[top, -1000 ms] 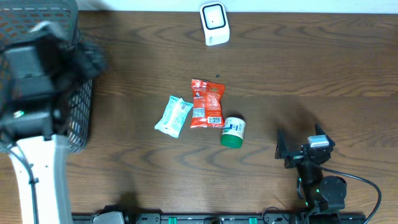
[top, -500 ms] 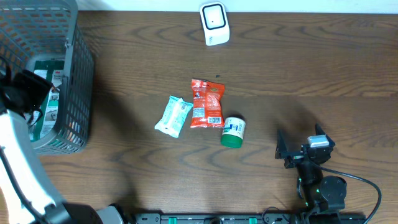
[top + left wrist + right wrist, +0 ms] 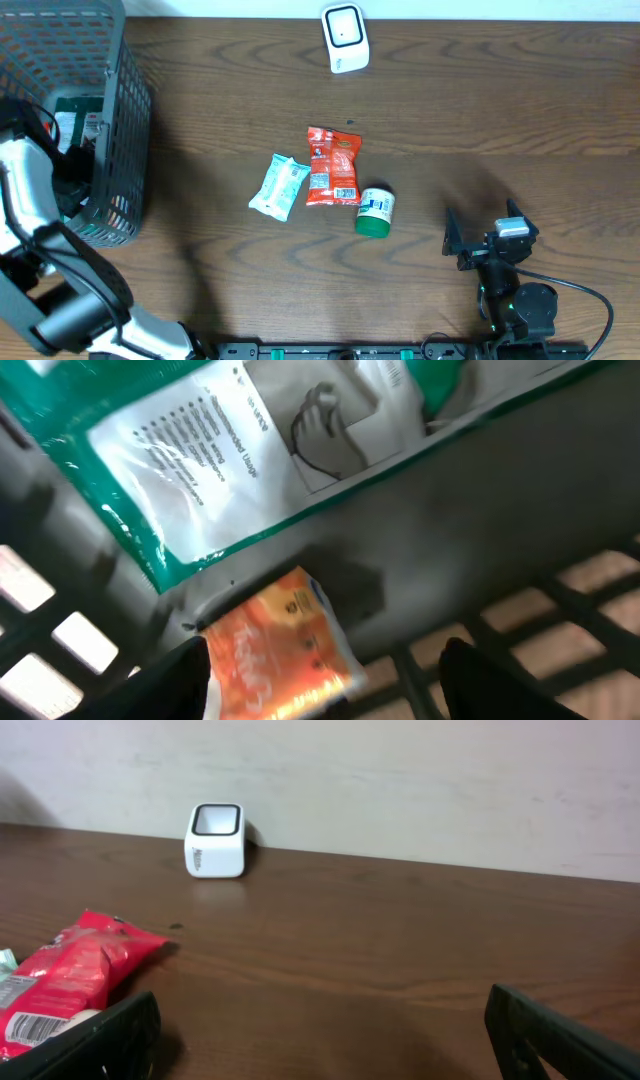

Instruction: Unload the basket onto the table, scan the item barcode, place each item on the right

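In the left wrist view my left gripper (image 3: 325, 685) is open inside the grey mesh basket (image 3: 128, 150). An orange packet (image 3: 285, 640) lies on the basket floor between its fingers, close to the left finger (image 3: 185, 682). A green and white packet (image 3: 250, 450) lies just beyond it. On the table lie a teal packet (image 3: 278, 187), a red packet (image 3: 332, 166) and a green-lidded tub (image 3: 375, 212). The white scanner (image 3: 345, 38) stands at the far edge. My right gripper (image 3: 490, 240) rests open at the front right with nothing between its fingers.
The basket's mesh walls (image 3: 60, 650) close in around the left fingers. In the right wrist view the scanner (image 3: 215, 840) stands far ahead before a pale wall, and the red packet (image 3: 70, 970) lies to the left.
My left arm has come down from above the basket toward its near end, and its gripper now reaches down inside. The right arm and the table items have not moved.
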Controlling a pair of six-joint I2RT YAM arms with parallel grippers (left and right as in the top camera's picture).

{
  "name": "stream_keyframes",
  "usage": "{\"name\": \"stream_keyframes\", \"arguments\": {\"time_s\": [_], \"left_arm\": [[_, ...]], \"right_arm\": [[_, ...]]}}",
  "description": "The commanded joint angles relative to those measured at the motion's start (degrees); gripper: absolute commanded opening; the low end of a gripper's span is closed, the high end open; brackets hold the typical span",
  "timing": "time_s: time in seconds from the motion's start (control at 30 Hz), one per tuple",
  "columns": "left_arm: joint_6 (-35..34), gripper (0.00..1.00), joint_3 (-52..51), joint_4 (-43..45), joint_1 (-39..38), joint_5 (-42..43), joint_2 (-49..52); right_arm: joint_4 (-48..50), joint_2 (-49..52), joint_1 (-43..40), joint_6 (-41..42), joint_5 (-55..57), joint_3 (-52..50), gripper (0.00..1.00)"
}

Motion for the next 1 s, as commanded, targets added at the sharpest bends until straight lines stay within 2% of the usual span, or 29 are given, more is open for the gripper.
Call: {"name": "stream_keyframes", "arguments": {"time_s": [0.0, 0.37, 0.43, 0.47, 0.53, 0.63, 0.97], "left_arm": [[-0.3, 0.74, -0.3, -0.4, 0.1, -1.2, 2.6], [-0.3, 0.72, -0.4, -1.5, 0.1, -1.2, 8.8], [-0.3, 0.51, -0.4, -1.4, 0.1, -1.2, 8.8], [-0.3, 0.31, -0.4, -1.4, 0.1, -1.1, 8.7], [-0.3, 0.12, -0.2, -1.5, 0.2, -1.1, 8.1], [-0.3, 0.07, 0.9, -1.7, 0.3, -1.1, 7.1], [-0.3, 0.07, 4.2, 0.0, 2.0, -1.2, -1.9]], "right_arm": [[-0.2, -0.2, 0.0, 1.0, -0.1, -0.1, 0.99], [-0.2, -0.2, 0.0, 1.0, 0.0, -0.1, 0.99], [-0.2, -0.2, 0.0, 1.0, -0.1, -0.1, 0.99], [-0.2, -0.2, 0.0, 1.0, 0.0, -0.1, 0.99], [-0.2, -0.2, 0.0, 1.0, 0.0, -0.1, 0.99], [-0.2, -0.2, 0.0, 1.0, 0.0, -0.1, 0.99], [-0.2, -0.2, 0.0, 1.0, -0.1, -0.1, 0.99]]}}
